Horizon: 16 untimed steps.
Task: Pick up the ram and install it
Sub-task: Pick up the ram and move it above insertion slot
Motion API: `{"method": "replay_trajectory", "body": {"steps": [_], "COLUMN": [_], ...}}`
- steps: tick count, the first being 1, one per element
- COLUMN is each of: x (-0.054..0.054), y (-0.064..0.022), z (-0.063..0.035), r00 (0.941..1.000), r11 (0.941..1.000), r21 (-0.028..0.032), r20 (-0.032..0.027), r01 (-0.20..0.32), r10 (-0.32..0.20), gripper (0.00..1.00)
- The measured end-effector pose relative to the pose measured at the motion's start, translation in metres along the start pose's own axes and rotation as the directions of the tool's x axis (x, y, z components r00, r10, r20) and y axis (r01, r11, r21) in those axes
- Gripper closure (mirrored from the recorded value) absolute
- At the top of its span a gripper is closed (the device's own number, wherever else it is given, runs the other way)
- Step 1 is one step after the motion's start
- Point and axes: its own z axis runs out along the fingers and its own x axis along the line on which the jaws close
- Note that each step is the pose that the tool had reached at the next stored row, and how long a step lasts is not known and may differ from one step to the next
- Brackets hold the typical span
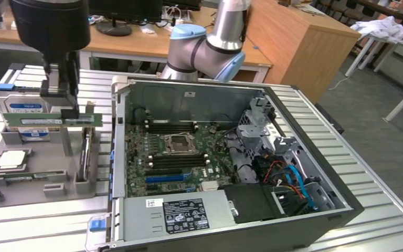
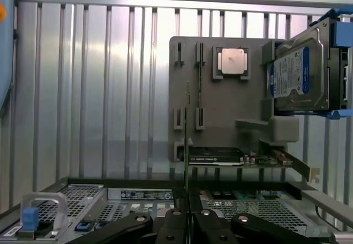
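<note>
The ram (image 1: 88, 119) is a narrow green stick, and my gripper (image 1: 72, 112) is shut on it from above. It hangs level above the grey parts tray (image 1: 33, 181), close to the open computer case's wall on the exterior view's left. In the wrist view the ram (image 2: 187, 134) appears edge-on as a thin line rising from between my fingertips (image 2: 187, 213). The motherboard (image 1: 180, 152) lies inside the case with long black memory slots (image 1: 173, 126) on either side of the processor socket (image 1: 179, 142).
The tray (image 2: 220, 106) also holds a blue-labelled hard drive (image 1: 27, 107), a processor chip (image 2: 231, 62) and a card (image 2: 220, 157). The case (image 1: 341, 210) contains a power supply (image 1: 180, 212), drive cage and cables. The arm's base (image 1: 201, 52) stands behind the case, all on a ribbed metal table (image 1: 40, 226).
</note>
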Motion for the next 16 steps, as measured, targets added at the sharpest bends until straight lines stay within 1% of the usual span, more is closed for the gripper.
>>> {"method": "replay_trajectory", "body": {"steps": [8,16], "x": [0.0,0.0], "y": [-0.0192,-0.0366], "z": [-0.0002,-0.0003], "r00": [1.0,1.0], "r11": [1.0,1.0], "r21": [-0.0001,-0.0001], "r20": [0.0,0.0], "r01": [0.001,0.001], "r10": [-0.001,-0.001], "gripper": [0.88,0.88]}}
